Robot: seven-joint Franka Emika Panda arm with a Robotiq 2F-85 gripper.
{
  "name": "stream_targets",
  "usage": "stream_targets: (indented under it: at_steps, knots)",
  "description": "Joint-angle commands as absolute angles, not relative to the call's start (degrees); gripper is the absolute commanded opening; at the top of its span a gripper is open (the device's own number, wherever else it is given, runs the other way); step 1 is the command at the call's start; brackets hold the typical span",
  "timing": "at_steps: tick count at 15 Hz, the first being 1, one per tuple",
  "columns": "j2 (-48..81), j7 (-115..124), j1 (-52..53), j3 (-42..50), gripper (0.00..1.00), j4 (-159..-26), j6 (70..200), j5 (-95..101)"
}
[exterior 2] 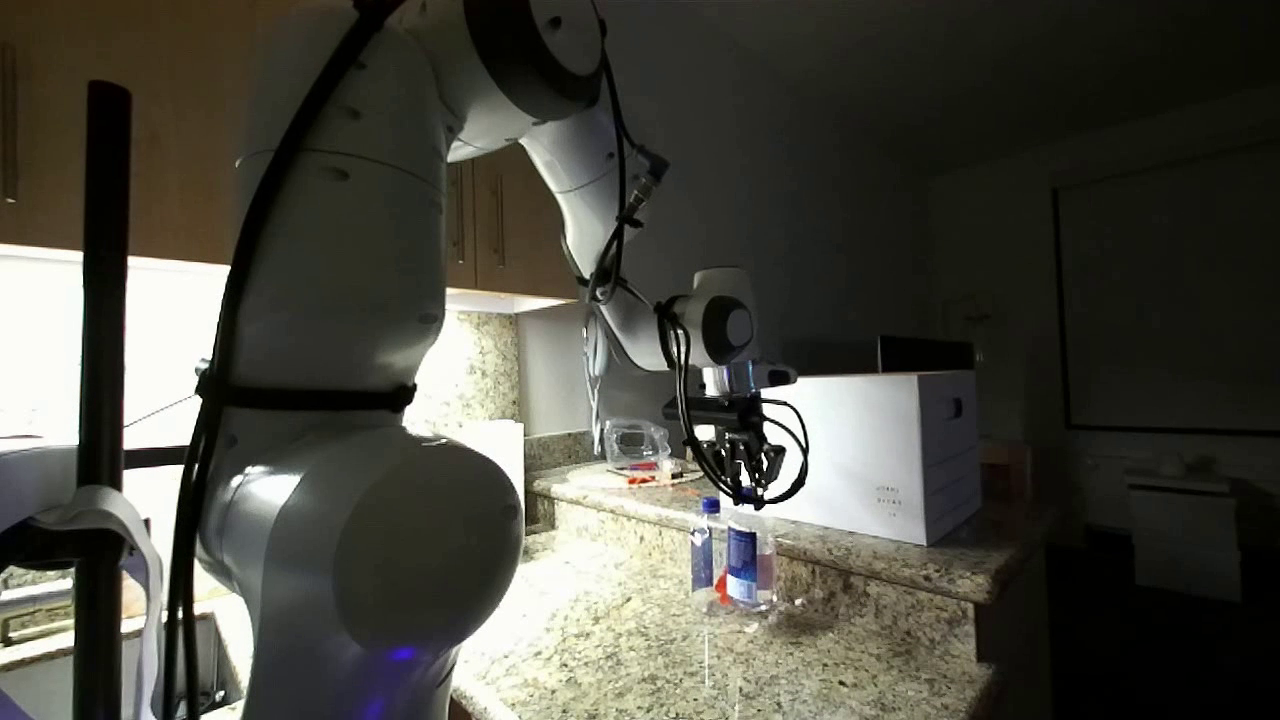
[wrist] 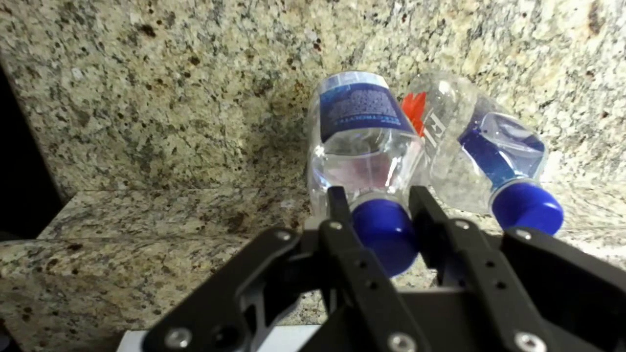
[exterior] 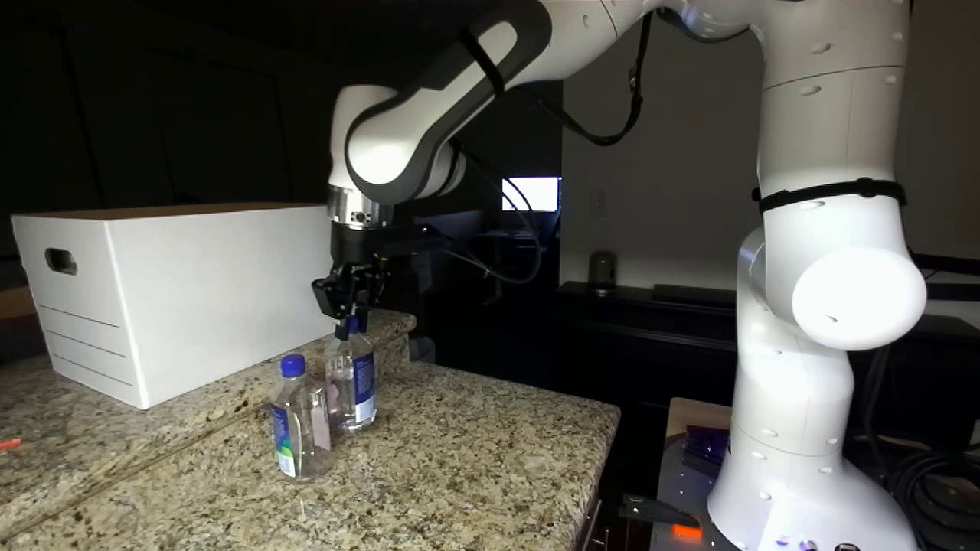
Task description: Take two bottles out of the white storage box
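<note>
Two clear plastic bottles with blue caps and blue labels stand upright on the lower granite counter, outside the box and close together. My gripper point(exterior: 352, 327) point(exterior 2: 752, 498) point(wrist: 379, 195) points down, its fingers closed on either side of the cap and neck of the first bottle point(exterior: 357, 383) point(exterior 2: 742, 565) point(wrist: 364, 122). The other bottle point(exterior: 300, 428) point(exterior 2: 702, 560) point(wrist: 481, 142) stands beside it, free of the fingers. The white storage box point(exterior: 230, 298) point(exterior 2: 850, 455) stands on the raised ledge behind them, and its edge shows in the wrist view point(wrist: 288, 336). Its inside is hidden.
The granite counter point(exterior: 475, 459) steps up to the raised ledge point(exterior 2: 900, 560) under the box. A clear plastic container point(exterior 2: 638, 442) and small orange items lie on the ledge in an exterior view. The counter's open edge point(exterior: 609, 436) faces the robot base.
</note>
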State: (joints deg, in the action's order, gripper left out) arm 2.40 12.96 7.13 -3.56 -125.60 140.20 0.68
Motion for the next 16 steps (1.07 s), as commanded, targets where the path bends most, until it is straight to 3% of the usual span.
stream_targets:
  at_steps: [1,11,12,15,16]
  knots:
    - [1.0,15.5,6.7,-4.0,0.15,-127.1,141.4,2.2]
    - [2.7,15.3,6.7,-3.9,0.14,-125.4,139.3,2.1]
    - [3.4,13.7,6.6,-4.0,0.35,-125.7,140.0,0.8]
    - [3.4,13.7,6.6,-4.0,0.35,-125.6,139.9,0.8]
    - [3.4,13.7,6.6,-4.0,0.15,-125.6,139.9,0.8]
